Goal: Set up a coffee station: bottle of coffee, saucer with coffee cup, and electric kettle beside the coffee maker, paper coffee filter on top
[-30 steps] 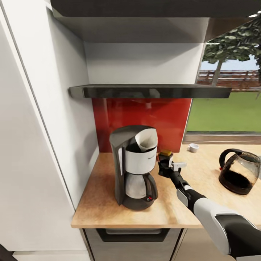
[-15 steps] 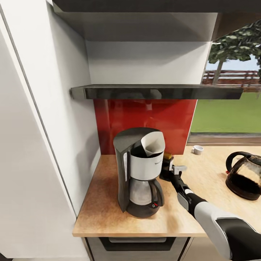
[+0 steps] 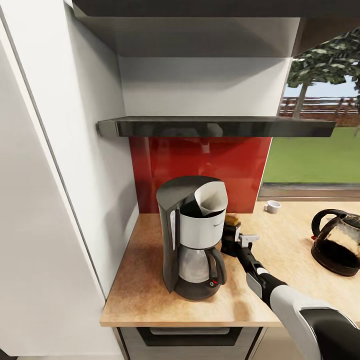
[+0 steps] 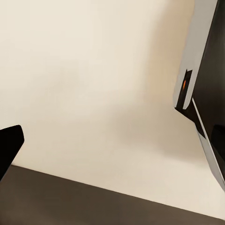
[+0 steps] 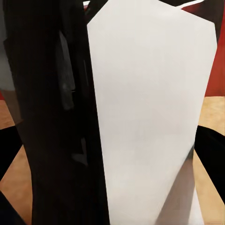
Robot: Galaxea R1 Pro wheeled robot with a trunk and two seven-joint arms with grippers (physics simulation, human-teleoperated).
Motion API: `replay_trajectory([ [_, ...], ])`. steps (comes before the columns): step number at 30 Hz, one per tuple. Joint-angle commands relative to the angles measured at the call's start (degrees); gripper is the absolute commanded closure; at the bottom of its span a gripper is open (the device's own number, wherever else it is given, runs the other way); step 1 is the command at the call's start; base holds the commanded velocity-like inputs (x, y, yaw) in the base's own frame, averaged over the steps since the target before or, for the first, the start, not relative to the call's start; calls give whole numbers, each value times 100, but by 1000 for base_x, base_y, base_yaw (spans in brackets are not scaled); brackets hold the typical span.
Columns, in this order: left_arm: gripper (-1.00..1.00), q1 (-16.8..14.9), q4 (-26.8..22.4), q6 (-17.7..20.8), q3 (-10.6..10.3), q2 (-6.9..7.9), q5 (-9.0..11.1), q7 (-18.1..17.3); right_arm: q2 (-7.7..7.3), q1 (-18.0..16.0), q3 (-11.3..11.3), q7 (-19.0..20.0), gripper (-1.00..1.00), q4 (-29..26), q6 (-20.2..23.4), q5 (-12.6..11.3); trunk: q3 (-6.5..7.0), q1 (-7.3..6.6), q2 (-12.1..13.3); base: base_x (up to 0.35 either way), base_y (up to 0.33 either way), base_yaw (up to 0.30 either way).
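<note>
We have the right tool point(image 3: 234, 239) low on the worktop point(image 3: 150, 280), pressed in just beside the coffee maker point(image 3: 192, 235) — a yellow-topped bottle of coffee point(image 3: 231, 221) sits at its tip. Its fingers are apart. We want a slow, straight retreat — no nudging the paper coffee filter point(image 3: 210, 195) above.

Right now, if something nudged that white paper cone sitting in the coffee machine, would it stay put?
Probably not firmly. The paper filter looks thin and light, and stands loosely in the coffee maker with its rim above the top, so a nudge would likely tilt or crumple it.
</note>
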Motion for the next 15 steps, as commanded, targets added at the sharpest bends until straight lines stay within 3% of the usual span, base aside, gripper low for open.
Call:
replay_trajectory([
  [1, -100, -7, 7, 5, -3, 0, 41, 7, -2, -4, 22, 38, -100, 7, -14, -62, -13, 4, -13, 0, 0, 0],
  [15, -100, -7, 7, 1, -3, 0, 41, 10, -2, 25, 21, 38, -100, 1, -14, -63, -13, 4, -13, 0, 0, 0],
])
